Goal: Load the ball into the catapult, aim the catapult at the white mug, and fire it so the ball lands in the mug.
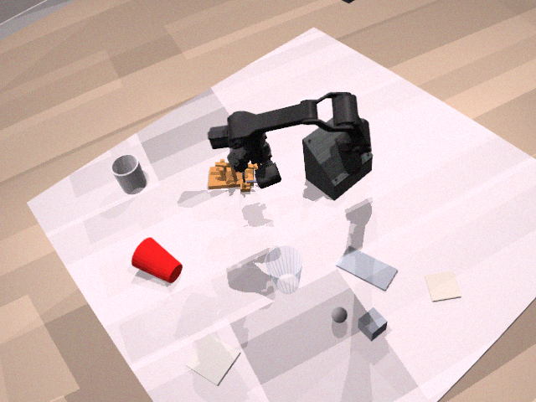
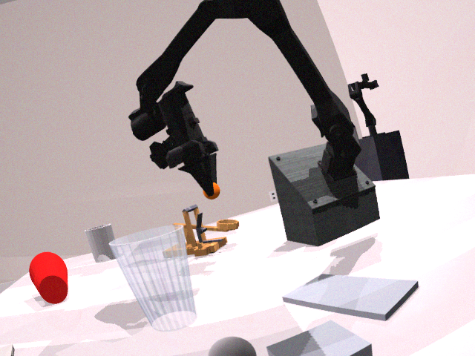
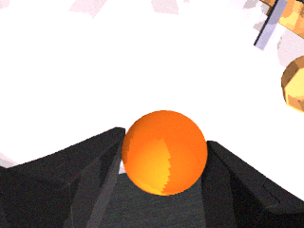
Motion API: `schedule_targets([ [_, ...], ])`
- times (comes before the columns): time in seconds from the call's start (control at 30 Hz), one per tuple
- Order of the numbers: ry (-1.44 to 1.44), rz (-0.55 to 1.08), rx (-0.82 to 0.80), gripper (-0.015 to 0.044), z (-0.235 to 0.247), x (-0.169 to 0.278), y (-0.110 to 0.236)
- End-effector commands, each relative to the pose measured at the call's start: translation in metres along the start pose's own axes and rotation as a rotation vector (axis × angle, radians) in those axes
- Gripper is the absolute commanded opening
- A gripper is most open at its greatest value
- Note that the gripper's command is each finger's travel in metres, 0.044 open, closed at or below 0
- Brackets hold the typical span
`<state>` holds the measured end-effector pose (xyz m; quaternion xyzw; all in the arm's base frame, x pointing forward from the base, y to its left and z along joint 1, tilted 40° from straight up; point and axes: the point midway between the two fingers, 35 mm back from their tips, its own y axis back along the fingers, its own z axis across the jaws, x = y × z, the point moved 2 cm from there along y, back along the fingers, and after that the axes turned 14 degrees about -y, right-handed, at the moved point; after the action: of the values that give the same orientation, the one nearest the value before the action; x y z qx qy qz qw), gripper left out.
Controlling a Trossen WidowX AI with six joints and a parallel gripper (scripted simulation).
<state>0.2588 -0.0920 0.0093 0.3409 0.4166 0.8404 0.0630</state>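
My gripper (image 2: 209, 187) (image 3: 165, 144) (image 1: 254, 173) is shut on the orange ball (image 2: 214, 190) (image 3: 165, 152). It holds the ball in the air just above the orange catapult (image 1: 221, 177) (image 2: 199, 234). The catapult's round spoon (image 2: 228, 223) (image 3: 294, 83) is empty and lies a little to the right of the ball in the wrist view. The ball is hidden under the arm in the top view. The whitish-grey mug (image 1: 128, 172) (image 2: 99, 240) stands upright to the left of the catapult.
A red cup (image 1: 156, 260) (image 2: 49, 277) lies on its side. A clear glass (image 1: 284, 268) (image 2: 156, 276) stands in front. A grey sphere (image 1: 339, 314), a grey cube (image 1: 372, 323), a grey slab (image 1: 367, 268) and two pale tiles (image 1: 442, 286) (image 1: 213, 358) lie nearer. The arm's dark base block (image 1: 335, 162) stands to the right.
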Motion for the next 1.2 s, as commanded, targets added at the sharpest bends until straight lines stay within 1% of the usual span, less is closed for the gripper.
schedule_targets([
  [0.0,-0.033,0.023,-0.002,0.0000,-0.016,-0.010,-0.002],
  [0.4,-0.131,0.103,-0.024,0.0000,-0.064,-0.033,-0.016],
  [0.8,-0.216,0.189,-0.060,0.0000,-0.111,-0.046,-0.038],
  [1.17,-0.220,0.194,-0.063,0.0000,-0.111,-0.049,-0.055],
])
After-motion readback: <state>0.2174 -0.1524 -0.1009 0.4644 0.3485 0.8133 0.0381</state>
